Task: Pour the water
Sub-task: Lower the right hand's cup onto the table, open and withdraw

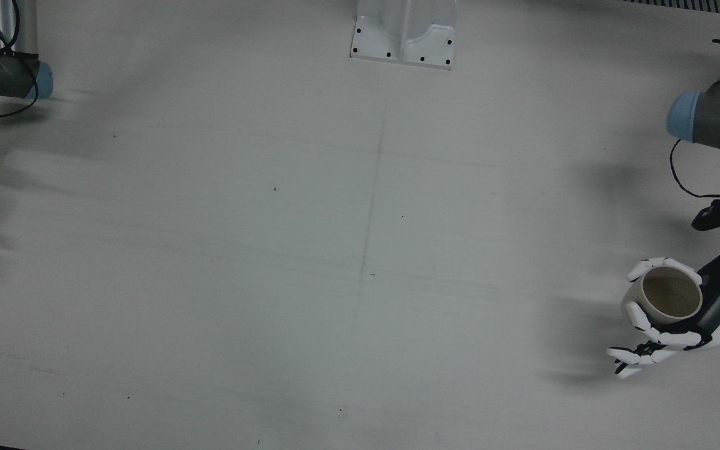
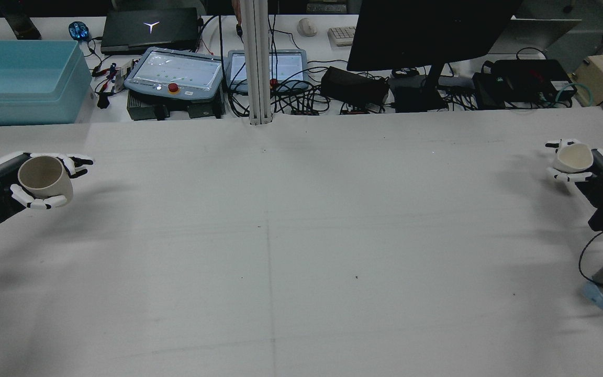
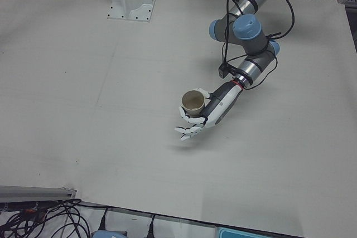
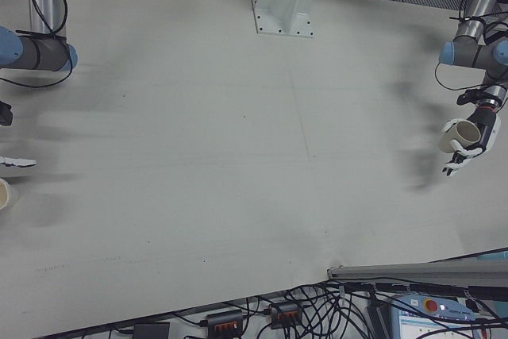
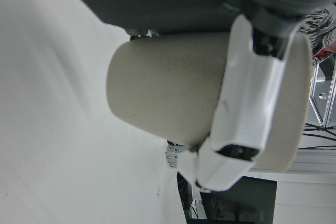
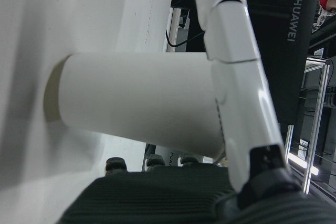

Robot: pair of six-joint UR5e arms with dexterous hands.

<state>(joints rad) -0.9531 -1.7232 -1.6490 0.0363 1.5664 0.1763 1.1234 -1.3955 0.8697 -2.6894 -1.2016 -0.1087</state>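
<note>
Bare white table [image 2: 301, 272] fills the foreground of the rear view. At its far left edge, the left hand [image 2: 29, 183] is wrapped around a beige cup [image 2: 45, 178], fingers [image 2: 40, 203] curled on its wall, mouth tipped toward the camera; it hangs above its shadow, clear of the surface. Behind, along the back bench, sit a blue bin [image 2: 24, 81], two control tablets [image 2: 176, 73] and a dark monitor [image 2: 432, 31]. At the far right, the right hand [image 2: 576, 165] is closed around a white cup [image 2: 573, 157]; whether that cup touches the table cannot be told.
</note>
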